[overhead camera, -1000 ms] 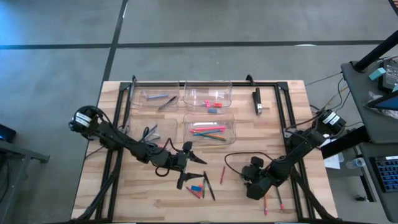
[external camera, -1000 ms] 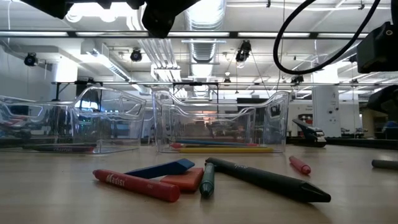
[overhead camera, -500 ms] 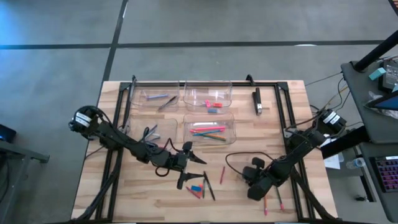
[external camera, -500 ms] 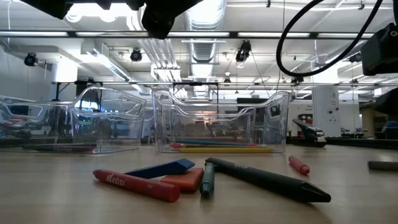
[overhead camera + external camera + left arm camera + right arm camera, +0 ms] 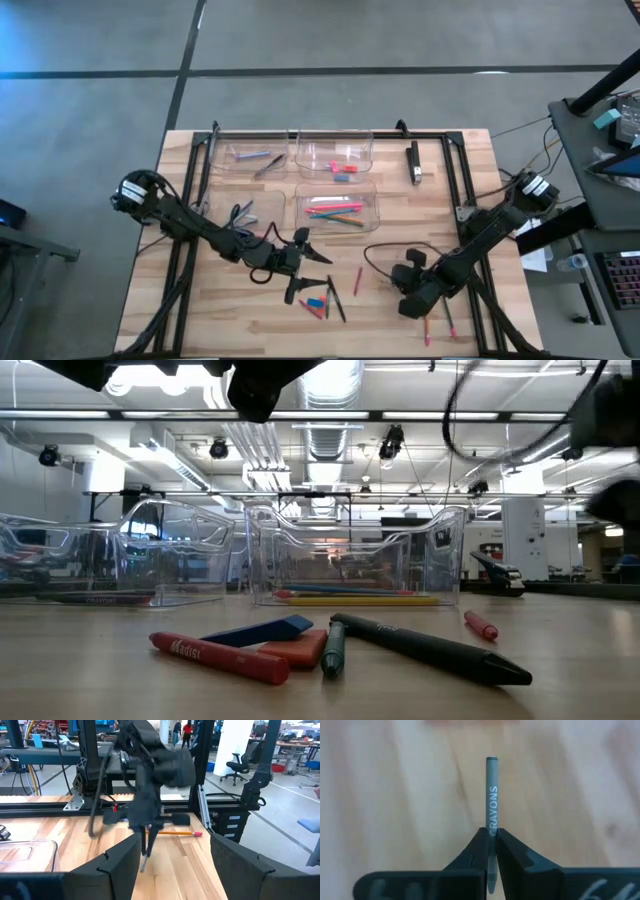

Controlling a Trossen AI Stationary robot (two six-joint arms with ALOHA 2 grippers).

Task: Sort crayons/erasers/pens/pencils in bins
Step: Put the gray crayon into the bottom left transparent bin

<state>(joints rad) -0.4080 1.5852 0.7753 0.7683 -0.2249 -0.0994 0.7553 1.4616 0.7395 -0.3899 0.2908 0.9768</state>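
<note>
Grey crayon (image 5: pixel 492 785) sits pinched near its middle between my right gripper (image 5: pixel 491 840) fingers, low over the table's near-right part. Held just by the fingertips, it could pivot or slip during carry. My left gripper (image 5: pixel 300 262) waits open mid-table.

Both arms are showing as dark, almost black, jointed bodies of chunky rounded segments. The left arm (image 5: pixel 190 225) is carrying a round shoulder housing with a pale ring marking, and thin black cables are looping beside its forearm. The right arm (image 5: pixel 480 240) is wearing a small white label near its base, with a black cable arching loosely over its wrist. The right gripper (image 5: pixel 492 842) is presenting matte black, wedge-shaped fingers (image 5: pixel 470 857) tapering to narrow tips.
</note>
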